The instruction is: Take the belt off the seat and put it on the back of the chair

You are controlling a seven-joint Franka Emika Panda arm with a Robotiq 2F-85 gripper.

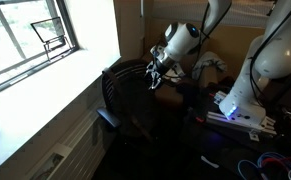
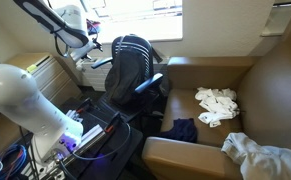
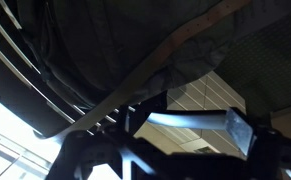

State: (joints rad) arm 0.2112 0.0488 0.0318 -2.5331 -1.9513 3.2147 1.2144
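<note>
Window (image 1: 35, 40) light fills the left of the room. Beside it stands the chair (image 1: 120, 95), with the gripper (image 1: 157, 78) close at the back of the chair (image 2: 133, 70). Its 2 fingers (image 3: 240, 132) stand apart, holding nothing. The wrist view shows the belt (image 3: 160, 58) draped across the backrest. Placing looks done; the next move calls for drawing away without snagging the strap.

The black chair (image 2: 135, 85) stands between a white arm (image 2: 20, 98) and a brown couch (image 2: 275, 90); a white cloth heap (image 2: 217, 105) lies on the couch; the same arm (image 2: 70, 20) reaches toward the chair's back (image 2: 131, 60).
</note>
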